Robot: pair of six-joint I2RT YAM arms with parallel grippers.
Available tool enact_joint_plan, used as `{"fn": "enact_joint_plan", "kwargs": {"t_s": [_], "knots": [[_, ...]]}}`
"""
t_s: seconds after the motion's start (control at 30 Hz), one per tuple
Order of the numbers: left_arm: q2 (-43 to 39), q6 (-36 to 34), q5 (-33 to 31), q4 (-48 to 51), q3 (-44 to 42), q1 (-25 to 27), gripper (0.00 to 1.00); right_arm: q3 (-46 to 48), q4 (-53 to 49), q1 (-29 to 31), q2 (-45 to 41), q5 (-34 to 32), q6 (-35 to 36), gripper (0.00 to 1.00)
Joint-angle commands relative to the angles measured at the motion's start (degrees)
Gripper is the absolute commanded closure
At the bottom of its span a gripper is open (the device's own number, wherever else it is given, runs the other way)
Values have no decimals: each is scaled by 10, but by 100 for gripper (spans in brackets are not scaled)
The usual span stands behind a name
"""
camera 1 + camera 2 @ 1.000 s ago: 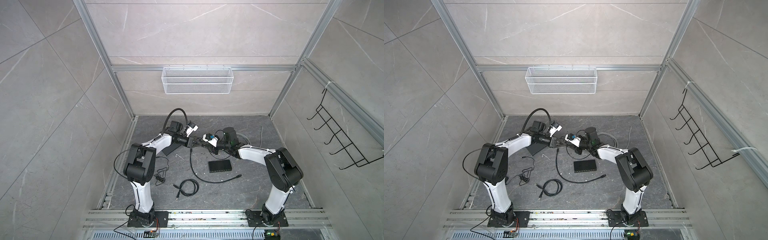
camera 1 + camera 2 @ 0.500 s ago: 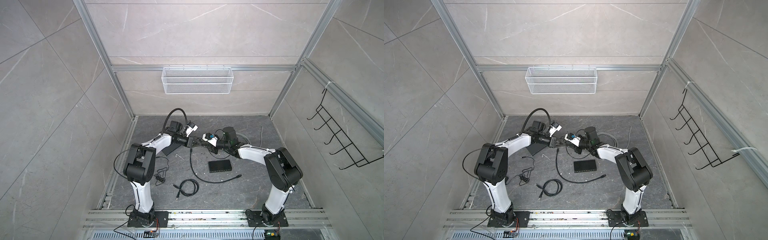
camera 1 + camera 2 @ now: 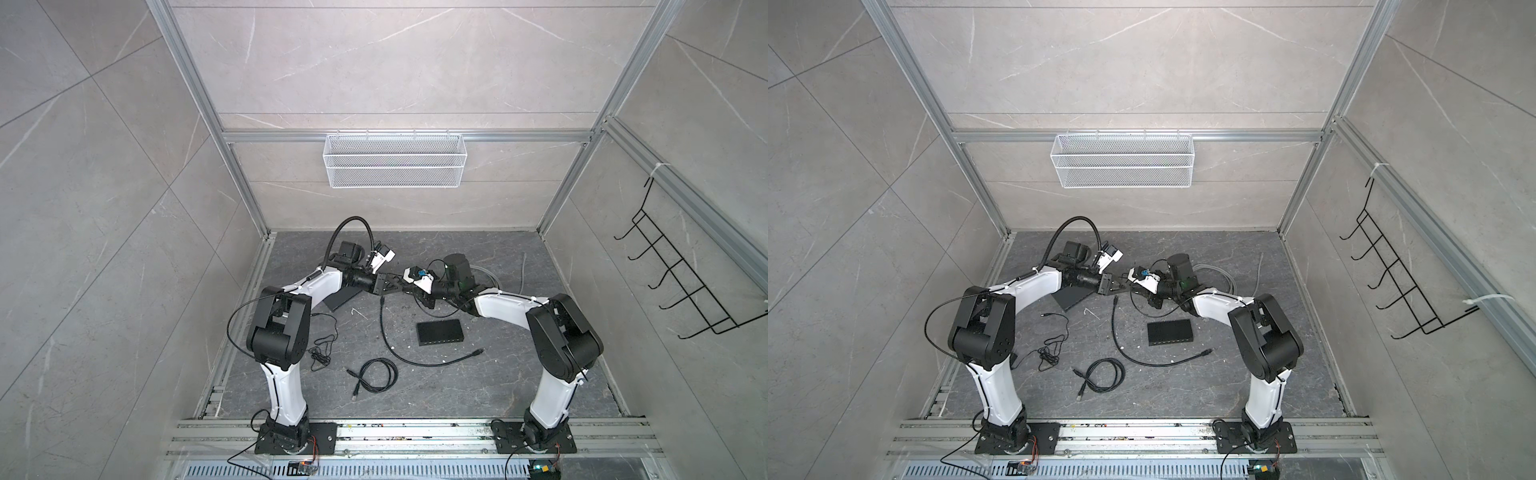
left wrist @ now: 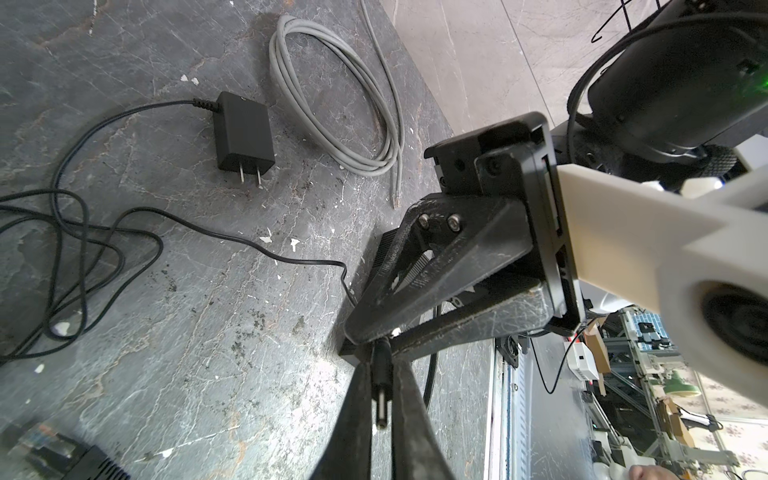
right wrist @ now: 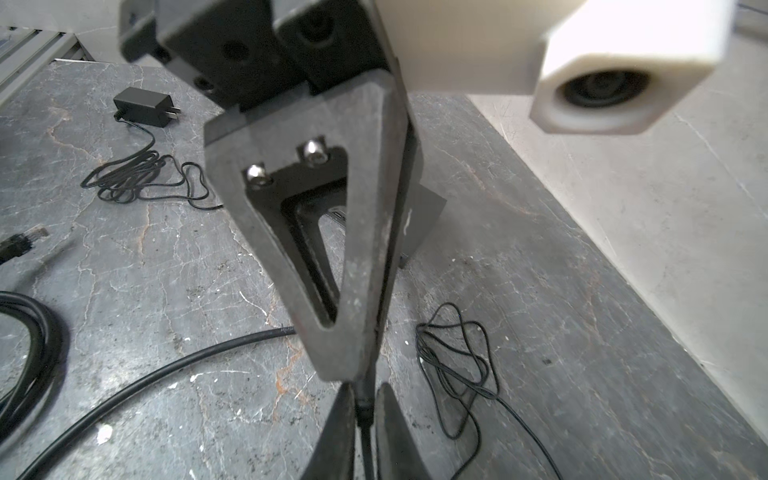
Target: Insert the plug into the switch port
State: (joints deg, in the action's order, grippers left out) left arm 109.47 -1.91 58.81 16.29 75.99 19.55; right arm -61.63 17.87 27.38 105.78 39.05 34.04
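Black plug [image 4: 380, 399] clamped by left gripper [image 4: 380, 368]; right gripper [image 4: 380, 340] narrow on its tail, grip unconfirmed; switch [image 3: 439, 332] nearer right arm.

Your left arm [image 3: 320, 284] and right arm [image 3: 505, 305]: white link shells, black joint housings, black base plates [image 3: 326, 436]. Thin black cable [image 3: 228, 332] bows out at 9 o'clock from left elbow. Left gripper [image 5: 345, 370]: black triangular fingers [image 5: 365, 232], two silver screws [image 5: 257, 173]. White wrist-camera housing [image 5: 602, 62].
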Motion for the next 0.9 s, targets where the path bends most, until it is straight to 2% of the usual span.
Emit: {"fn": "enact_joint_plan", "kwargs": {"t_s": [0.0, 0.07, 0.17, 0.3, 0.5, 0.63, 0.73, 0.87], "knots": [[-17, -7, 22, 14, 22, 0, 95, -10, 8, 0, 8, -8, -6, 88], [-18, -2, 9, 9, 24, -1, 88, -6, 7, 0, 3, -12, -5, 88], [-25, 16, -23, 2, 29, -3, 70, -8, -13, 0, -3, -35, 3, 89], [-47, 47, -80, -11, 35, -8, 59, -11, -48, -2, -10, -66, 17, 89], [-99, 112, -177, -47, 16, -17, 55, -9, -81, -8, -30, -119, 7, 89], [-126, 159, -250, -50, -31, -7, 55, -11, -98, -12, -46, -212, -20, 90], [-147, 181, -312, -51, -82, 36, 55, -22, -154, -19, -60, -275, -36, 90], [-156, 228, -392, -37, -124, 107, 55, -4, -203, -32, -87, -328, -47, 90]]}}
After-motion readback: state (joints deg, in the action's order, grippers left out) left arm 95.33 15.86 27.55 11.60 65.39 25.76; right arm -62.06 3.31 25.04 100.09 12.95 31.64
